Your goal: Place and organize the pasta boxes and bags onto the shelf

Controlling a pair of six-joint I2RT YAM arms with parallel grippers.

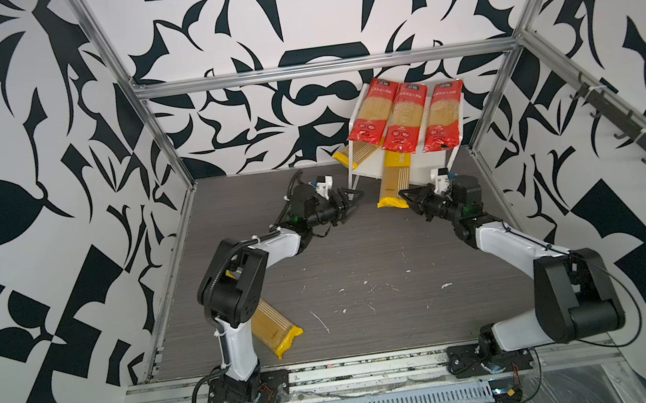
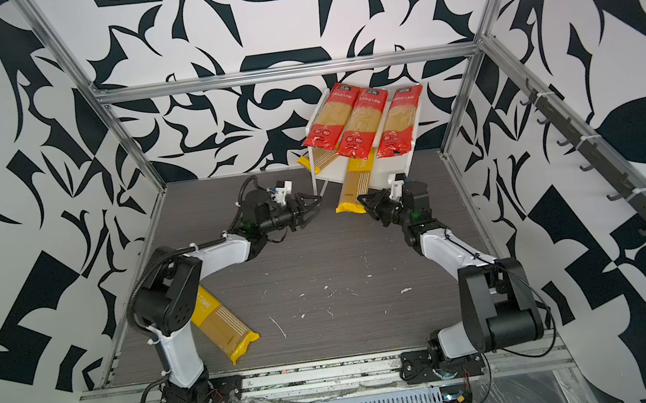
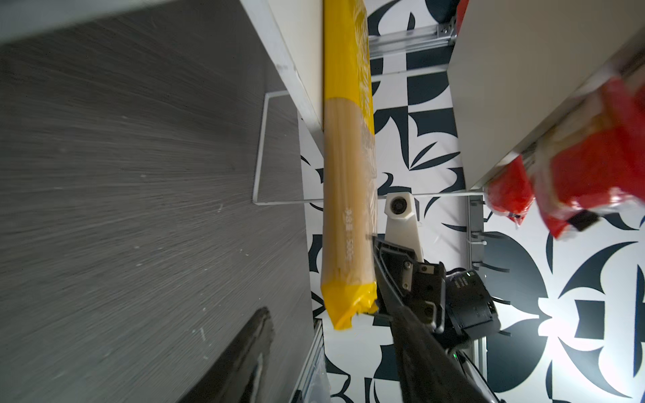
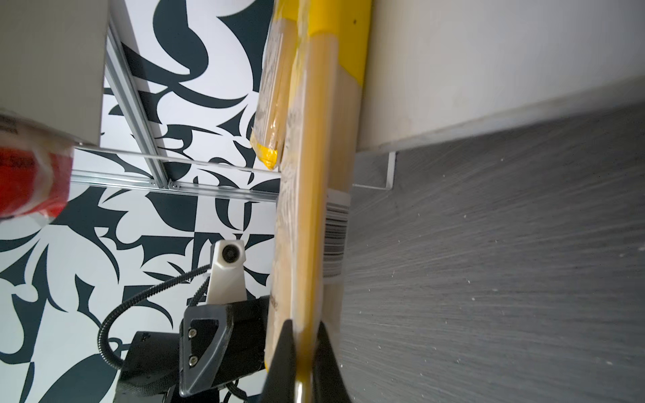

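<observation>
Right wrist: packet (image 4: pixel 314 209) within right gripper (image 4: pixel 303 326)

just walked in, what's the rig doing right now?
The right gripper is shut on the near end of a yellow-ended spaghetti packet that lies half inside the lower tier of the shelf. The left gripper is open and empty beside it. Three red-ended packets lie on the top tier. A second yellow packet pokes out of the lower tier's left side, and a third yellow packet lies on the table by the left arm's base.
</observation>
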